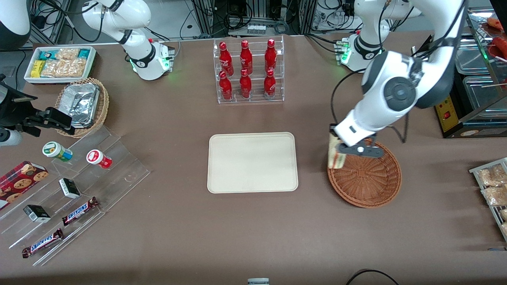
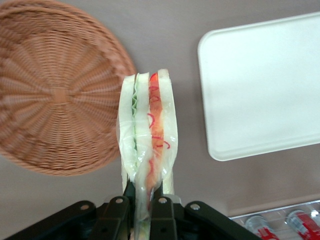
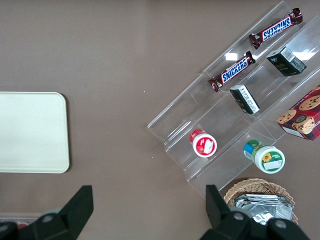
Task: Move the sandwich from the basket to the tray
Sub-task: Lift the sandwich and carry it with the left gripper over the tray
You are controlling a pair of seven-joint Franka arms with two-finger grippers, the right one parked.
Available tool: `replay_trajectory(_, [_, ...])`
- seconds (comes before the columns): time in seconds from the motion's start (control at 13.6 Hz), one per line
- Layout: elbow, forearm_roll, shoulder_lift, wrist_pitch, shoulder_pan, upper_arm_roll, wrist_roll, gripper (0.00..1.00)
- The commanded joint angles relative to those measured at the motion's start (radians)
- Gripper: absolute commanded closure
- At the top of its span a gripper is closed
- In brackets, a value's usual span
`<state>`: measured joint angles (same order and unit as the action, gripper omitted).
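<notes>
A: From the front, where is the pincer (image 1: 341, 154)?
B: Above the basket (image 1: 366, 178) rim, at the edge toward the tray (image 1: 252, 162). The sandwich (image 1: 335, 152) hangs from it, off the wicker. The tray lies flat on the surface (image 1: 178, 237), well apart, toward the parked arm's end.

A: And the wrist camera?
B: The pincer (image 2: 146, 202) is clamped tight on the wrapped sandwich (image 2: 148, 135), filling edge showing. The basket (image 2: 55, 95) sits to one side of it and the tray (image 2: 265, 85) to the other, bare surface (image 2: 185, 30) beneath

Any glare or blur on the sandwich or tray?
Left wrist view: tray washed out, near blown white; sandwich wrap slightly glossy, layers readable, held in the gripper. Front view: even light, sandwich small beside the basket.
</notes>
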<state>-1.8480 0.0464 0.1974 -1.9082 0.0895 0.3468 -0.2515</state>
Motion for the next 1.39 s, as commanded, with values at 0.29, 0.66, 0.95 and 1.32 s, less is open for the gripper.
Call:
replay_trajectory(0.29, [0.252, -0.054, 0.262, 0.023, 0.165, 0.005, -0.217, 1.0])
replay_trajectory(0.66, [0.391, -0.103, 0.41, 0.002, 0.24, 0.003, -0.356, 1.0])
replay_trajectory(0.95, [0.412, -0.109, 0.473, -0.109, 0.277, -0.002, -0.407, 1.0])
replay_trajectory(1.32, [0.409, -0.111, 0.504, -0.193, 0.286, -0.002, -0.407, 1.0])
